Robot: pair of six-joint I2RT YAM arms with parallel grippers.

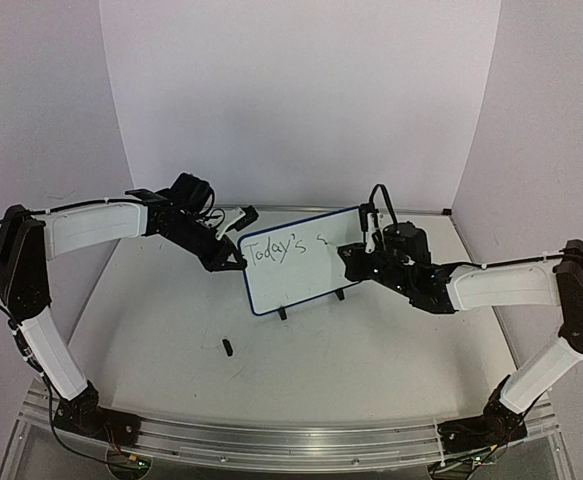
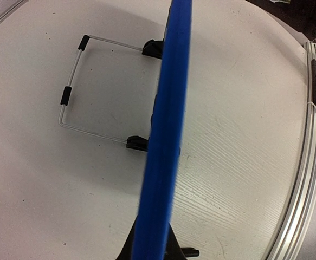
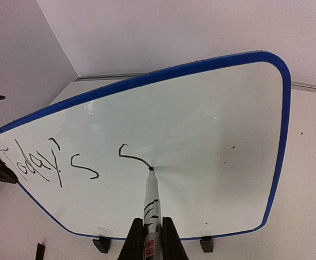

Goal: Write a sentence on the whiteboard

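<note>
A: Found whiteboard (image 1: 306,275) where?
B: Upright on clip feet (image 1: 282,313) mid-table (image 1: 391,350), wire stand (image 2: 71,95) behind. Judged light, stiff, tippy under pen pressure. Glossy face, so best taken at blue rim (image 2: 166,135).
A: Checked fingers?
B: Saw left fingers (image 1: 229,262) clamped on left rim, bracing. Saw right fingers (image 3: 137,239) closed round marker (image 3: 150,200), tip pressed to board mid-stroke after "Today's". Rated sentence (image 1: 276,250) unfinished.
A: Spotted anything in the way?
B: Noted small black piece (image 1: 227,348), maybe cap, on table in front, well apart. Saw no blocker along writing line.
</note>
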